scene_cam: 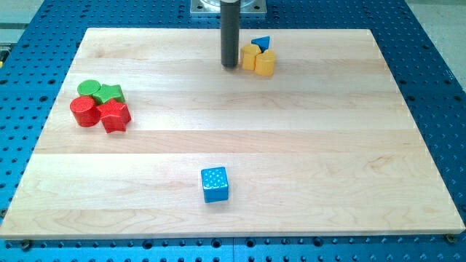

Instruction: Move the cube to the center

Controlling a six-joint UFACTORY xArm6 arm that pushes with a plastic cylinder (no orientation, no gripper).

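Listing the contents of the desk, a pale wooden board on a blue perforated base.

Item, task object: blue cube, lying alone near the view's bottom, slightly left of the board's middle line, well apart from every other block. Its faces sit roughly square to the board's edges, with a slight turn.

Item, tool: a straight dark rod with nothing to open or close; it grasps nothing and touches no block. My tip rests near the view's top, just left of the yellow pair.

Item, top cluster: two yellow blocks, rounded in outline, exact shape unclear, touching each other; a small blue triangular block just behind them.

Item, left cluster: green cylinder, green star-like block, red cylinder, red block of irregular outline, all packed together.

Key relation: the cube lies almost straight down the view from my tip, a touch to the left, with the board's centre between the two. Judgement: a push toward the centre has to come from the cube's far, bottom side, so my tip would need to pass around the cube before pushing it up the view. The path down is free of blocks.
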